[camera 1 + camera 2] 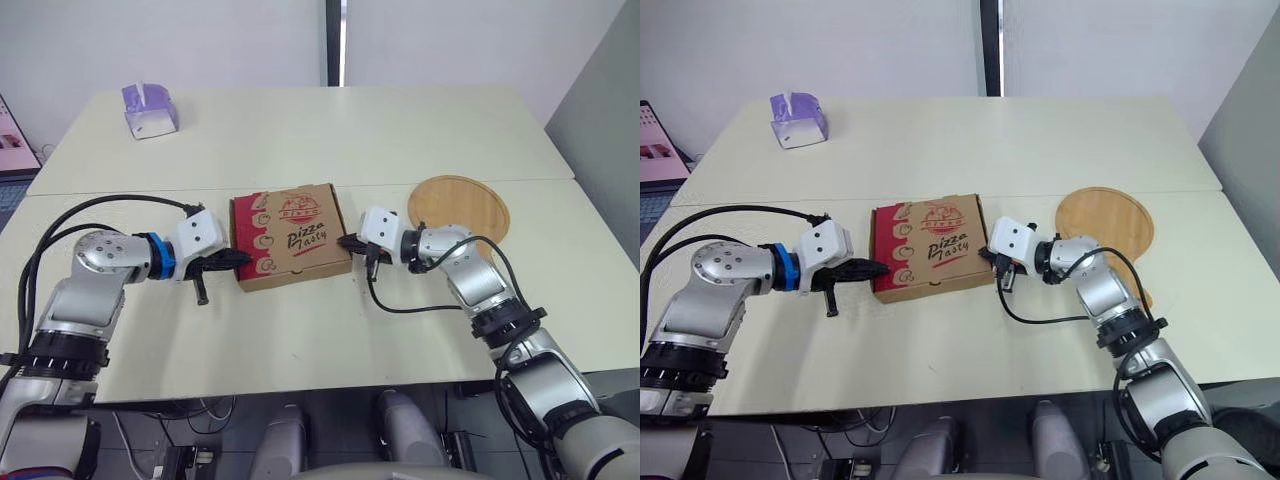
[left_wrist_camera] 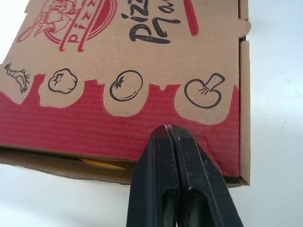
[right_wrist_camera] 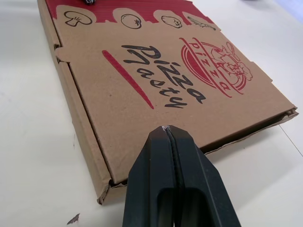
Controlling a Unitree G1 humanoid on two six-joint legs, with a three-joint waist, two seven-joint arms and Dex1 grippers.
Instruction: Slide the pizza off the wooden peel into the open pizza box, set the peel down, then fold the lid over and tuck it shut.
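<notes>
One pizza box point(image 1: 290, 235), one peel point(image 1: 460, 205), one tissue box point(image 1: 150, 110).

Reaching in from both sides.
My left gripper point(image 1: 239, 258) and right gripper point(image 1: 346, 241) face each other, fingers pressed together on both.

We see silver-grey arms point(image 1: 95, 270), black cables point(image 1: 100, 203), black fingers point(image 2: 151, 189); blue ring point(image 1: 163, 256) at 9 o'clock of left white wrist block point(image 1: 200, 236).
</notes>
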